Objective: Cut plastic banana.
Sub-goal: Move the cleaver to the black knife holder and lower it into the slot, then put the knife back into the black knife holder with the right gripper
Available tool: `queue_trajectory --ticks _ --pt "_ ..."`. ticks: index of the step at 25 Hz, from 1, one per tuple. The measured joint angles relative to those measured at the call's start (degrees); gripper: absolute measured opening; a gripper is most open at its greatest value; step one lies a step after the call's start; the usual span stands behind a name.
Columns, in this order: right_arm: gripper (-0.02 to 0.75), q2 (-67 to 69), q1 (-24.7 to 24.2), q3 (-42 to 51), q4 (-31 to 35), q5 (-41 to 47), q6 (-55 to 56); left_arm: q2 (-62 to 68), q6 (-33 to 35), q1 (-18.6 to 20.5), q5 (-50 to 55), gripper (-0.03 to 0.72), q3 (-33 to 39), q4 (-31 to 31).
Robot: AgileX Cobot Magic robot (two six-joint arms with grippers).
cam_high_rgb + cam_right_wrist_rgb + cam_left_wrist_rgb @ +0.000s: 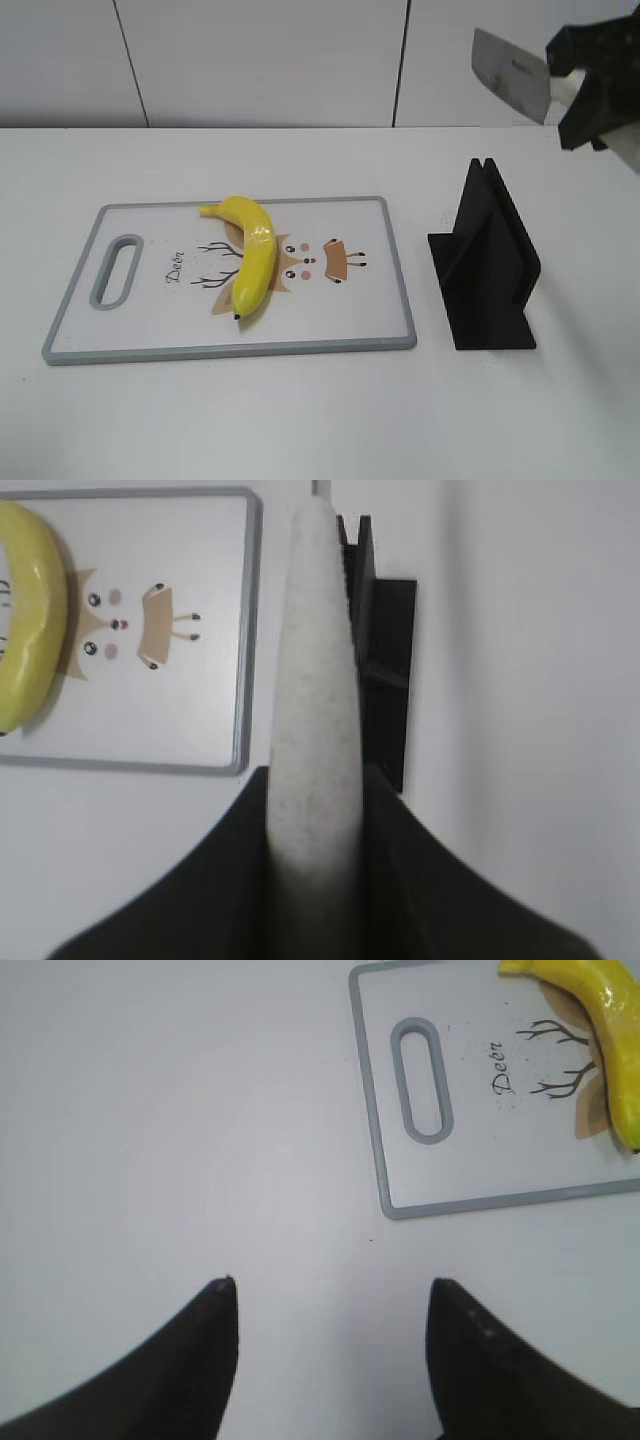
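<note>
**Right gripper holds knife aloft; banana rests on the board**

Right gripper (585, 95) hangs high at the upper right of the exterior view, its dark fingers clamped on a knife (512, 74) whose broad grey blade sticks out to the left, above and behind the black knife stand (485, 262). From the right wrist view the knife's pale speckled handle (313, 730) runs straight up the middle of the picture, pinched between the two black fingers (420, 880), with the slotted stand directly past it on the white table (300, 420).

Left gripper (330, 1360) hovers over bare table to the left of the cutting board (390, 1160); its two dark fingertips stand well apart with nothing between them.

The plastic banana (251, 254) lies on the white, grey-rimmed cutting board, roughly in its middle, partly covering a printed cartoon deer face (320, 262). Its stem end points toward the board's far edge and its small dark tip toward the near edge, the curve bulging to the right in the exterior view. It appears whole. The board's handle slot (117, 270) sits at the left end, with the word "Deer" printed between slot and banana. Board and stand sit apart, the stand to the board's right. Neither gripper touches the banana.
</note>
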Motion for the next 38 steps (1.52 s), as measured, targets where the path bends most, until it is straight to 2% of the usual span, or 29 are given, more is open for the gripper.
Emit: queue_trajectory --ticks 8,19,23,38 --pt "0.171 0.0 0.0 10.9 1.9 -7.1 0.9 -19.6 -0.2 0.0 -3.7 0.551 14.9 0.1" --pt "0.171 0.0 0.0 12.5 2.0 -8.9 1.0 -44.6 -0.2 0.0 -3.8 0.543 27.5 0.2" --pt "0.171 0.8 0.0 12.5 2.0 -8.7 1.1 -49.6 -0.2 0.0 -4.7 0.541 28.4 0.2" --pt "0.17 5.2 0.0 12.5 4.9 -5.0 0.9 -49.8 -0.2 0.0 -5.1 0.531 28.8 0.2"
